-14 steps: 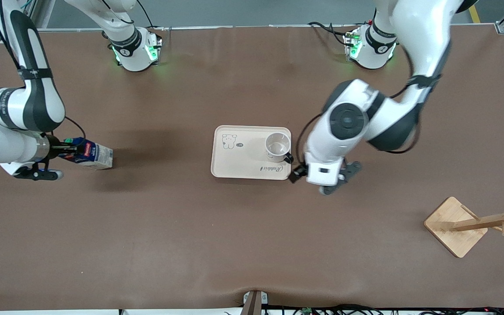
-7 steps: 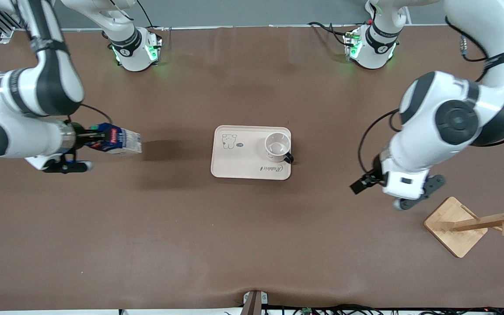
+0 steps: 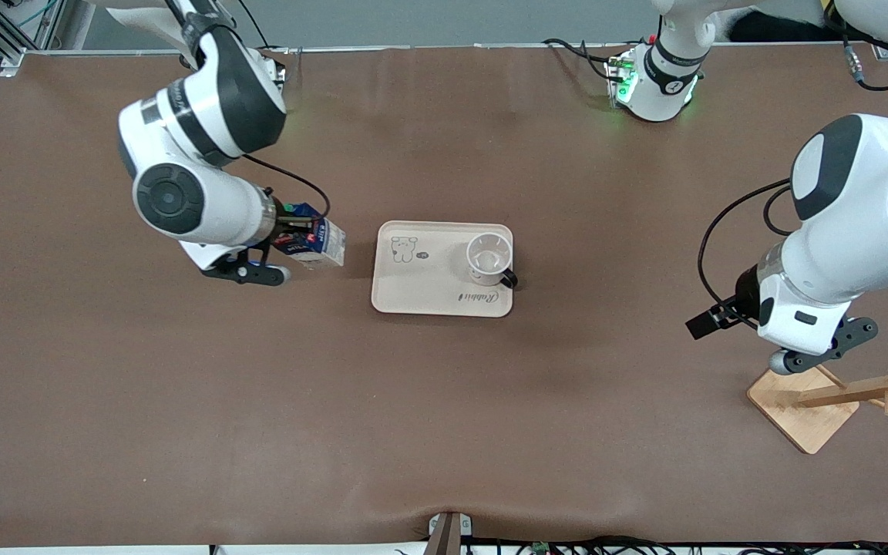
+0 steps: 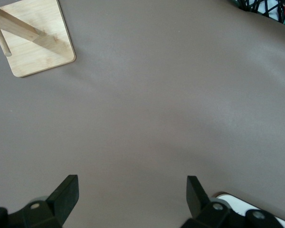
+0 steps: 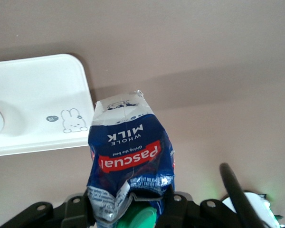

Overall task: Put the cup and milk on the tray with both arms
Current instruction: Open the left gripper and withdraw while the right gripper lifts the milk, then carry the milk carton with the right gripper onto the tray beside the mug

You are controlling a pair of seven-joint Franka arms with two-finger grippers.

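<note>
The cream tray [image 3: 421, 297] lies mid-table with a rabbit drawing in one corner. The white cup [image 3: 489, 258] with a black handle stands on it, at the end toward the left arm. My right gripper [image 3: 290, 231] is shut on the top of the dark blue milk carton [image 3: 313, 243] and holds it tilted in the air, just off the tray's edge toward the right arm's end. In the right wrist view the carton [image 5: 130, 156] fills the jaws and the tray [image 5: 38, 114] shows past it. My left gripper [image 4: 132, 192] is open and empty over bare table beside the wooden rack.
A wooden mug rack [image 3: 837, 393] with a square base stands near the left arm's end of the table, nearer the front camera; it also shows in the left wrist view [image 4: 35, 40]. Brown mat covers the table.
My right gripper has carried the milk carton from the right arm's end toward the tray. My left gripper has drawn away from the cup and tray to beside the wooden rack.
</note>
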